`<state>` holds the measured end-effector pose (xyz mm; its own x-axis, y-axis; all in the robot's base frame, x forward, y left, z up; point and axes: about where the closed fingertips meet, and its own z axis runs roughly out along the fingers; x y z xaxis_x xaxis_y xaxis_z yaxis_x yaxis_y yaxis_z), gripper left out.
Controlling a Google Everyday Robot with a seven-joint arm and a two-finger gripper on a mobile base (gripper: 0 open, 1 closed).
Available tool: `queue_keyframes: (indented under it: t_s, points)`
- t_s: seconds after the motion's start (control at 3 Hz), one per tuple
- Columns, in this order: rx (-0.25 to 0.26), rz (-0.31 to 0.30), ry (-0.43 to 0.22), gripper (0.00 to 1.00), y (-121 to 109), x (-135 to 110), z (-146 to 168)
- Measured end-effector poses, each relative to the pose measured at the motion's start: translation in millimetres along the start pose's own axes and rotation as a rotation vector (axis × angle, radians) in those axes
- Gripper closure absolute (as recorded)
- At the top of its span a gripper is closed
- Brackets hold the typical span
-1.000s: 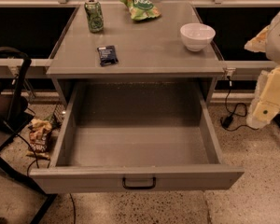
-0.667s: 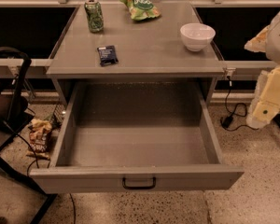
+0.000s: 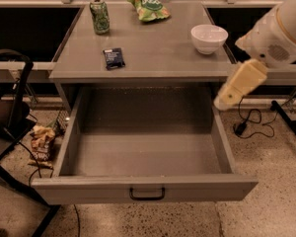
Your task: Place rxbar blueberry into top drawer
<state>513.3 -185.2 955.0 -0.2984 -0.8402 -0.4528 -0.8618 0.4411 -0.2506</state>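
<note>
The top drawer (image 3: 145, 154) is standing open from above at lower centre, the claw (image 3: 226, 98) hanging by its right wall at frame right. On the desk (image 3: 158, 58), can (image 3: 99, 16) and bowl (image 3: 208, 37) are sitting well apart from the rxbar blueberry (image 3: 113, 58).

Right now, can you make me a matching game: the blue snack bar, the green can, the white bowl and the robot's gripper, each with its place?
Things:
1. rxbar blueberry
2. green can
3. white bowl
4. gripper

Places:
A. right side of the tabletop
B. off the table, by the right wall of the open top drawer
C. back left of the tabletop
D. front left of the tabletop

Pairs: 1-D, 2-C, 3-A, 4-B.
</note>
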Motion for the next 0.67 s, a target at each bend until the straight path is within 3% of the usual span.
queue_keyframes:
  t_s: [0.33,0.67]
  points:
    - [0.062,0.141,-0.046,0.00,-36,-49,33]
    - [0.118,0.222,0.004,0.00,-51,-72,63]
